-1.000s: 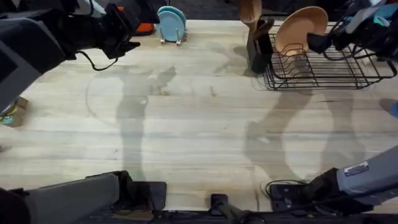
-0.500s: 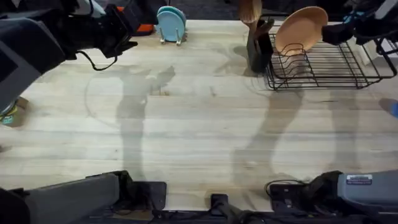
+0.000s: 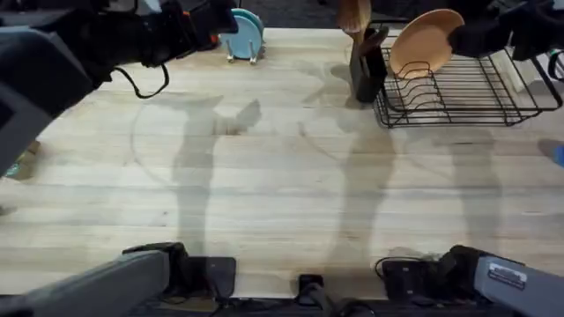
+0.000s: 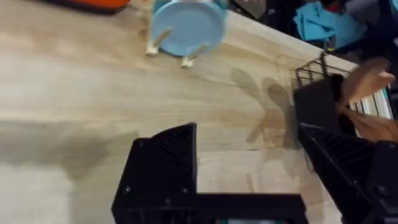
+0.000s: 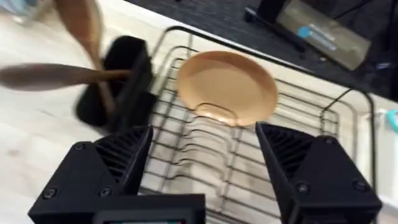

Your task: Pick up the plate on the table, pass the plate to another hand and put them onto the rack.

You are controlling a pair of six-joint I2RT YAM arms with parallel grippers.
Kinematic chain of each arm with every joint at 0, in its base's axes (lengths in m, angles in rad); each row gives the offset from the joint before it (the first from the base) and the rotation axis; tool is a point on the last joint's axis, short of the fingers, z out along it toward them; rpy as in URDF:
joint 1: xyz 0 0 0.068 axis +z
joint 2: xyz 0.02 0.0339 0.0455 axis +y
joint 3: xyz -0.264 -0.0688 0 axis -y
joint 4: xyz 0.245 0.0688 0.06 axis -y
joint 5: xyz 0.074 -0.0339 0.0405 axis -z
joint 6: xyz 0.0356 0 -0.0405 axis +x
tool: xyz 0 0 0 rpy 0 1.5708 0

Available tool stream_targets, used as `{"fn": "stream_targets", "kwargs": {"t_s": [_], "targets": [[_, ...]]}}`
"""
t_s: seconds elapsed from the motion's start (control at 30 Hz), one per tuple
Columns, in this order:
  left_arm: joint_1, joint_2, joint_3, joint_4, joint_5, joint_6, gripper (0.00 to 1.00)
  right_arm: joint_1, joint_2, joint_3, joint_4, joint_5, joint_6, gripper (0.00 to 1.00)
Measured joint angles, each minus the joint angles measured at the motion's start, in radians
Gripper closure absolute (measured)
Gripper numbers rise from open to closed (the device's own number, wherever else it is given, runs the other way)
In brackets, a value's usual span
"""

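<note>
Plate: the plate [image 3: 426,41] stands on edge, tilted, at the left end of the rack [image 3: 454,92], held between its prongs; nothing touches it.
Rack: black wire, at the far right of the surface [image 3: 282,176].
Right end effector: the right end effector [image 3: 467,40] hangs above the rack just right of the plate, fingers spread wide and empty; from its wrist camera the plate [image 5: 227,87] shows between the two fingers [image 5: 305,165].
Left end effector: the left end effector [image 3: 207,19] is over the far left edge, fingers apart, holding nothing.
Nearby: a black utensil holder [image 3: 367,66] with wooden spoons [image 3: 354,14] touches the rack's left side; light blue plates [image 3: 243,33] stand in a small holder beside the left end effector.
Surface: light plank wood, crossed by arm shadows.
</note>
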Motion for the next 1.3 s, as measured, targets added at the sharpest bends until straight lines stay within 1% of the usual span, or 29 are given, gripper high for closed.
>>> {"fn": "stream_targets", "kwargs": {"t_s": [0.17, 0.3, 0.5, 0.7, 0.8, 0.83, 0.87, 1.0, 1.13, 1.3], "targets": [[-0.040, -0.110, 0.000, -0.003, -0.026, 0.036, 0.004, 0.096, -0.068, 0.000, -0.029, 0.002, 0.048, 0.004], [-0.057, -0.199, 0.000, -0.043, -0.045, 0.046, 0.004, 0.168, -0.116, 0.000, -0.029, 0.002, 0.120, 0.004], [-0.077, -0.341, 0.000, -0.154, -0.084, 0.061, 0.004, 0.255, -0.160, 0.000, -0.029, 0.002, 0.258, 0.003], [-0.103, -0.470, 0.000, -0.250, -0.092, 0.097, 0.002, 0.354, -0.177, 0.000, -0.038, 0.002, 0.391, 0.003], [-0.121, -0.520, 0.000, -0.291, -0.092, 0.116, 0.003, 0.405, -0.180, 0.000, -0.073, 0.002, 0.431, 0.003], [-0.132, -0.564, 0.000, -0.322, -0.092, 0.128, 0.004, 0.453, -0.180, 0.000, -0.116, 0.002, 0.452, 0.004], [-0.132, -0.575, 0.000, -0.330, -0.092, 0.130, 0.004, 0.467, -0.180, 0.000, -0.127, 0.002, 0.458, 0.003], [-0.132, -0.611, 0.000, -0.362, -0.092, 0.142, 0.005, 0.501, -0.182, 0.000, -0.169, 0.013, 0.469, 0.003], [-0.132, -0.615, 0.001, -0.377, -0.092, 0.146, 0.004, 0.512, -0.213, 0.000, -0.215, 0.081, 0.476, 0.003], [-0.132, -0.615, 0.001, -0.379, -0.092, 0.147, 0.005, 0.514, -0.290, 0.000, -0.260, 0.184, 0.479, 0.003]]}}
